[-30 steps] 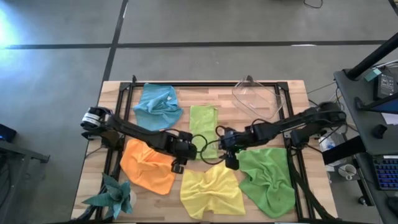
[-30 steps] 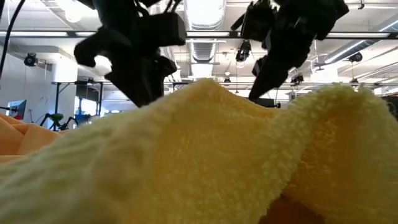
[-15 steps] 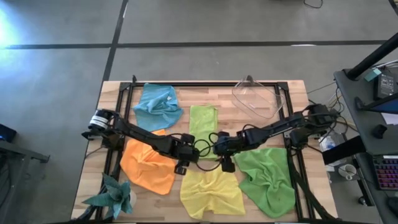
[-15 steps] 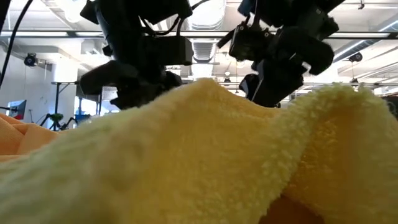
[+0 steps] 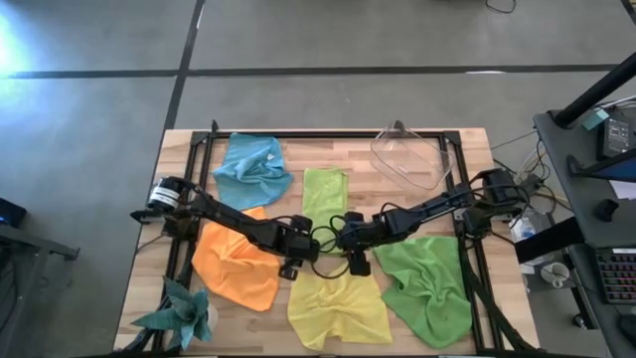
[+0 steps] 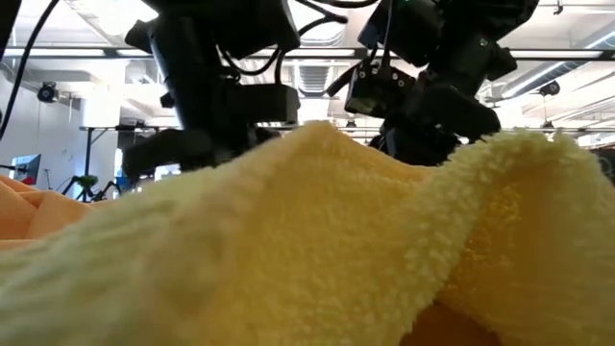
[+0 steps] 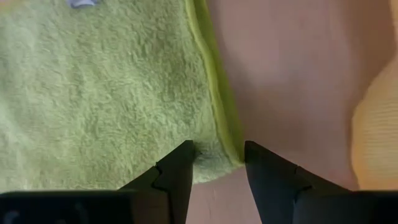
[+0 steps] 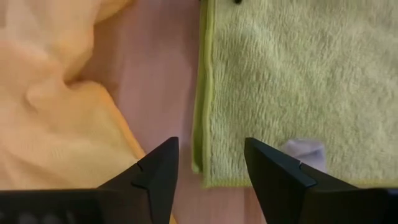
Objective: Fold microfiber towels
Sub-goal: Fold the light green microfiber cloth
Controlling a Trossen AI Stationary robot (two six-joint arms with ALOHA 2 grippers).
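The lime green towel lies flat on the table as a narrow strip, mid-table. My left gripper is open, its fingers on either side of the strip's near left corner. My right gripper is open over the near right corner, beside a small white tag. The yellow towel lies crumpled just nearer. In the low view it hides both sets of fingertips. My left gripper comes down slanting from the table's left. One fingertip stands over the lime green towel just inside its near left corner, the other over bare wood. Whether the fingertip touches the cloth, I cannot tell.
An orange towel lies near left, a blue one far left and a darker green one near right. A clear container stands at the far right. A teal spiky ornament sits at the near left corner.
Both grippers have come down toward the near end of the lime green towel. The left has hardly moved sideways and the right has gone slightly toward the table's left edge, narrowing the gap between them. The towels have not moved.
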